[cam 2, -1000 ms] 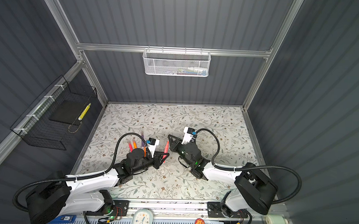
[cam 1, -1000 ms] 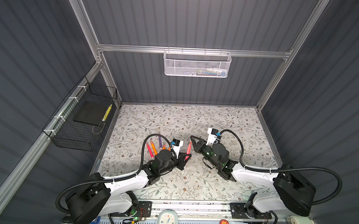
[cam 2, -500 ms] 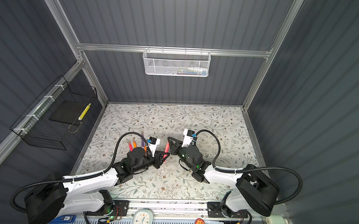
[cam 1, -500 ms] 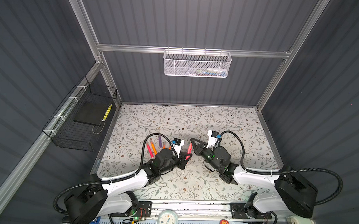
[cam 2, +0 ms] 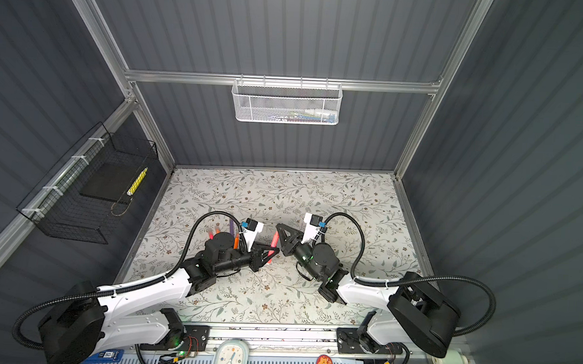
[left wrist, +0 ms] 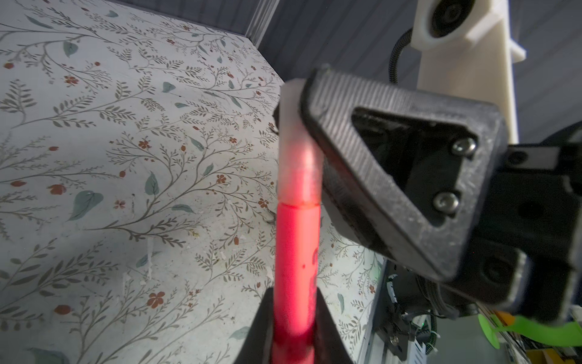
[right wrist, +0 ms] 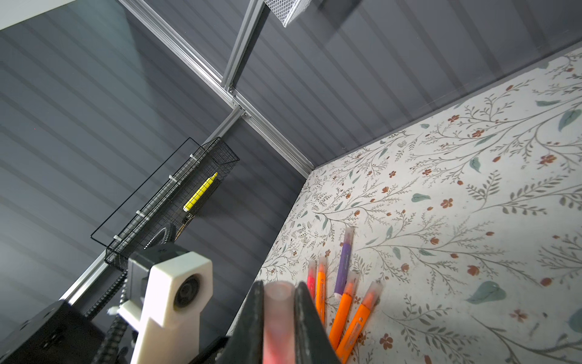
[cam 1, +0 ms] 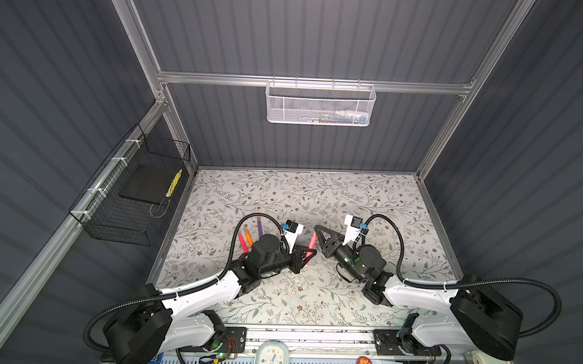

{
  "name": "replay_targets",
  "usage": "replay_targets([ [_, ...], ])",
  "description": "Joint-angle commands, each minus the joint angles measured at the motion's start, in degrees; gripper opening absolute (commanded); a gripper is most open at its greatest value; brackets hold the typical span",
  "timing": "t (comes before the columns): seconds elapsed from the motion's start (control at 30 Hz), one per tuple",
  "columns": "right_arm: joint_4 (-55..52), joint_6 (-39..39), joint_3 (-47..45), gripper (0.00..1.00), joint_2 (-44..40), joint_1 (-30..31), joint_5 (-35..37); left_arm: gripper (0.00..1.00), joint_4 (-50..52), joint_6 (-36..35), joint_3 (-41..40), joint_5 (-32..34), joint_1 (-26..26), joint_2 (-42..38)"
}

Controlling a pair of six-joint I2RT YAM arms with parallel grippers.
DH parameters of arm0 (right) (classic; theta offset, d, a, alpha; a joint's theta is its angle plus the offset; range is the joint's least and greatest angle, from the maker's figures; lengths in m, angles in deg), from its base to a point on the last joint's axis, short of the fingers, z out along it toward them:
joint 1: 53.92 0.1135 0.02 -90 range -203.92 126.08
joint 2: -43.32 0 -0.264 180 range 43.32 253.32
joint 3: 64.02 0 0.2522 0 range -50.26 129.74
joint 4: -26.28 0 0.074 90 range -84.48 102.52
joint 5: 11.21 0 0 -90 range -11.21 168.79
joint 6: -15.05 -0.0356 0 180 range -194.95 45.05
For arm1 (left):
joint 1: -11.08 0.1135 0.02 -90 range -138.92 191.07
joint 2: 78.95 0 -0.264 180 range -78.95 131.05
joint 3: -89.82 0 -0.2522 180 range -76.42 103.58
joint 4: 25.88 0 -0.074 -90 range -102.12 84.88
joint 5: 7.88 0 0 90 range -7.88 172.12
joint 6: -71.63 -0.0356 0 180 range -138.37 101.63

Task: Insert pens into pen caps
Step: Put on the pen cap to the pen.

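Compared with a second ago: barely any shift in either arm. Found left claw point(left wrist: 295, 302) clamped tight round red pen point(cam 1: 312, 245), mid-frame above worktop point(cam 1: 282, 196); right claw point(right wrist: 278, 294) pinched closed on cap point(left wrist: 297, 157), pushed home. Judged capping done; release next.

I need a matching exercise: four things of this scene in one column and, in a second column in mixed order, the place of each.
Things:
1. red pen
2. cap
3. purple pen
4. yellow marker

Places:
a. lying on the table
b. inside the black wire basket
c. gripped by the left hand
d. gripped by the right hand

Pairs: 1-c, 2-d, 3-a, 4-b
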Motion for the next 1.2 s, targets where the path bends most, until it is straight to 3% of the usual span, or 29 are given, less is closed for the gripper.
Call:
replay_targets([
  [0.0, 0.1, 1.3, -2.2, 0.0, -1.7, 1.9, -8.2, 0.0, -6.5, 1.8, 2.8, 1.2, 3.5, 0.3],
  [0.17, -6.6, 1.7, -0.2, 0.0, -3.2, 4.0, -5.3, 0.0, -4.1, -0.9, 4.2, 2.2, 3.3, 0.1],
  [0.27, -14.7, 1.7, 2.8, 0.0, -4.2, 5.8, -2.3, 0.0, 0.1, -4.4, 5.4, 8.2, 2.1, -0.1],
  [0.4, -17.2, 3.7, 5.1, 0.0, -3.3, 8.5, -0.8, 0.0, 2.9, -8.1, 6.7, 14.2, 0.5, 0.9],
  [0.8, -7.0, 6.7, 1.1, 0.0, 1.0, 9.6, -5.9, 0.0, 5.0, -11.0, 7.0, 19.6, 0.6, -3.1],
  [1.17, -3.8, 8.7, -0.6, 0.0, 4.4, 14.0, -7.0, 0.0, 5.3, -10.3, 9.3, 16.7, 7.2, -6.4],
])
